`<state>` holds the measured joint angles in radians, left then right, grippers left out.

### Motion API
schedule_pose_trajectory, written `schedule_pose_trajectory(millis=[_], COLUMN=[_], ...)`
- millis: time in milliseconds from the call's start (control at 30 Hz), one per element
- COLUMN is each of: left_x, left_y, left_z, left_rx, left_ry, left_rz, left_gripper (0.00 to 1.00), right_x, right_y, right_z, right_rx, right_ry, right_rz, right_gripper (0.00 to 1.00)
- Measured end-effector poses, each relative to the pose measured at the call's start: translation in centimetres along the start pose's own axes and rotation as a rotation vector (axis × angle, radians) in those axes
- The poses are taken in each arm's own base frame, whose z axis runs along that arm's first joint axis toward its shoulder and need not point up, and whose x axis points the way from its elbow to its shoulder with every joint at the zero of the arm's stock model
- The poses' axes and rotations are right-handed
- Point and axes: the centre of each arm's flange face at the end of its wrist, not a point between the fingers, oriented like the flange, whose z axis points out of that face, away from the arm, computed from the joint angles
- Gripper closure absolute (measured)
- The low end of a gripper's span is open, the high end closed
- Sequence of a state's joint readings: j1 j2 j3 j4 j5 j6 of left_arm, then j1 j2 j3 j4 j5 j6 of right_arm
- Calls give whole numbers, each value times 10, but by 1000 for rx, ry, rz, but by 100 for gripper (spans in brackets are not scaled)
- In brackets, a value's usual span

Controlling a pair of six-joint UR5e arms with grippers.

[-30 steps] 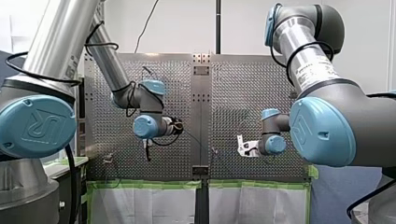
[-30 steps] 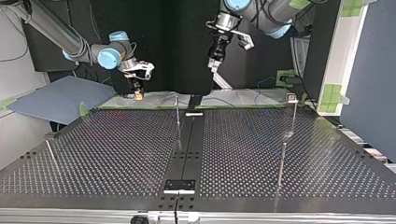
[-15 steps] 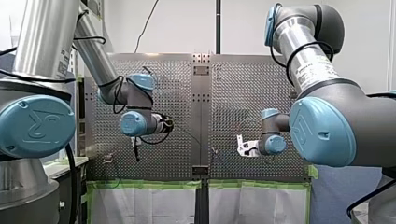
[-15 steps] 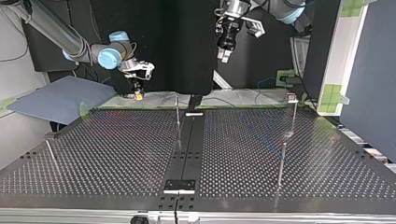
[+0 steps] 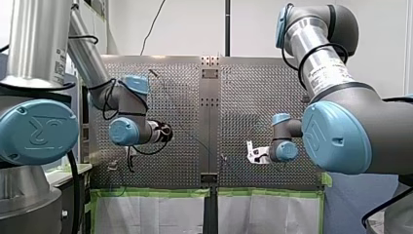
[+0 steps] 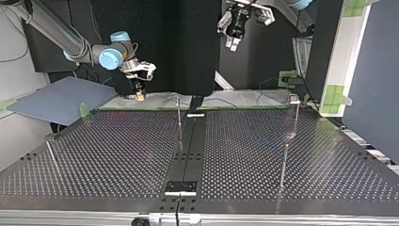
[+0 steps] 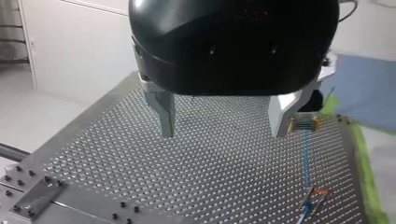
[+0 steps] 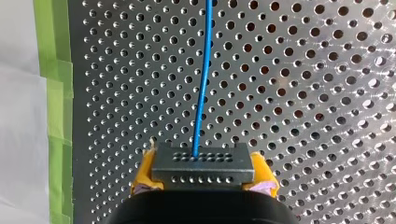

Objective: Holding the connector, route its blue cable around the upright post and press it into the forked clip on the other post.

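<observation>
In the right wrist view my right gripper has its yellow pads shut on a dark connector. A blue cable runs straight ahead from the connector over the perforated table. The top view shows this gripper low at the table's far edge, left of a thin upright post. Another post at the right carries a clip. My left gripper hangs open and empty, high above the table, with the connector and the cable beyond it.
Further thin posts stand nearer the top view's front, at its right and at its left. A dark centre strip divides the table. Green tape lines the edge by the arms. A blue sheet lies beyond the far left corner.
My left arm has swung towards the front view's left and risen in the top view, its gripper staying open. My right arm and the connector have not moved.
</observation>
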<state>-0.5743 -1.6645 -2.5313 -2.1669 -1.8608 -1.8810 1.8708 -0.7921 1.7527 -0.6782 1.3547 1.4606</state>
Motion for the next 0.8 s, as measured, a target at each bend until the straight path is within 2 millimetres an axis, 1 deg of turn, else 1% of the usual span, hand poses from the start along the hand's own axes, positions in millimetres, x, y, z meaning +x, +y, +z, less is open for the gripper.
schedule_pose_trajectory(millis=[133, 267, 367, 567, 800], left_x=[13, 21, 26, 35, 47], left_y=[4, 6, 6, 7, 9], left_z=[-7, -7, -4, 3, 7], left_rx=[15, 23, 24, 26, 29], left_ry=[29, 36, 34, 26, 21], left_rz=[-8, -9, -10, -12, -12], left_gripper=[0, 0, 0, 0, 0], right_x=[0, 2, 8, 33, 71], right_y=[-1, 0, 4, 13, 14], right_z=[0, 1, 5, 5, 1], right_rx=[1, 0, -10, -38, -33], right_ry=[0, 1, 3, 11, 74], right_rz=[0, -4, -14, -19, 13], right_gripper=[100, 100, 100, 100, 100])
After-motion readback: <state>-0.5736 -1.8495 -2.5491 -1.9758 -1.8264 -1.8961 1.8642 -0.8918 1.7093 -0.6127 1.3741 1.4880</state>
